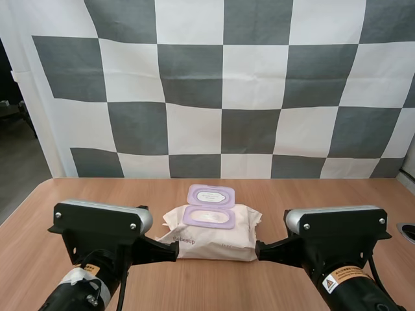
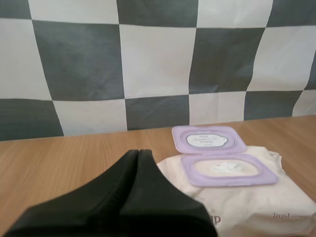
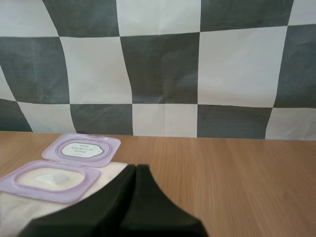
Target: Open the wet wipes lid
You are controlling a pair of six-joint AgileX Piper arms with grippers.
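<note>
- Where the pack of wet wipes (image 1: 211, 233) sits, you have it on the tabletop (image 1: 78, 191) midway between the left and right edges, and some way in from the far edge.
- Pack is a pale, soft pouch lying flat, with its long side running left to right.
- Lid (image 1: 211, 195) is purple and already flipped open. It is hinged back toward the far edge, and its inner face with a white label is turned up.
- Purple frame (image 1: 209, 217) on top of the pack is uncovered, and white wipe material shows in the opening.
- Left gripper (image 1: 175, 249): fingers pressed together into one dark wedge, holding nothing. Its tip is in the air, well above the table and short of the pack.
- Right gripper (image 1: 259, 250): the same, fingers closed together and nothing held. Whether its tip is in contact with the pack's right end is unclear.
- Both grippers point forward, toward the checkered backdrop, level with each other, with the pack between them.
- Neither gripper is on the lid or the frame.
</note>
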